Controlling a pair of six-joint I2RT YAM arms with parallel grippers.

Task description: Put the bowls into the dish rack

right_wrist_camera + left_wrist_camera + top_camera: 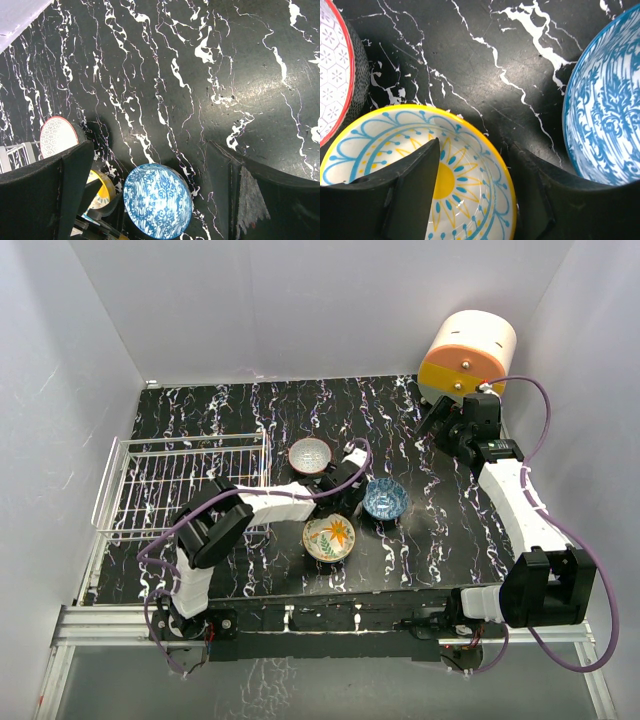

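Status: no bowl is loaded. The dish rack [182, 480] at the left holds nothing. The grey-white bowl [310, 453], blue bowl [385, 498] and flowered bowl [329, 537] sit on the table [440, 550] to the right of the rack. The left gripper [475, 150] has its fingers apart, straddling the rim of the yellow bowl [470, 172], not yet clamped. The right gripper [443, 425] hangs at the far right, fingers apart and holding nothing. All three bowls remain to be loaded.

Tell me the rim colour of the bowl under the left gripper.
Yellow; the bowl shows best in the left wrist view.
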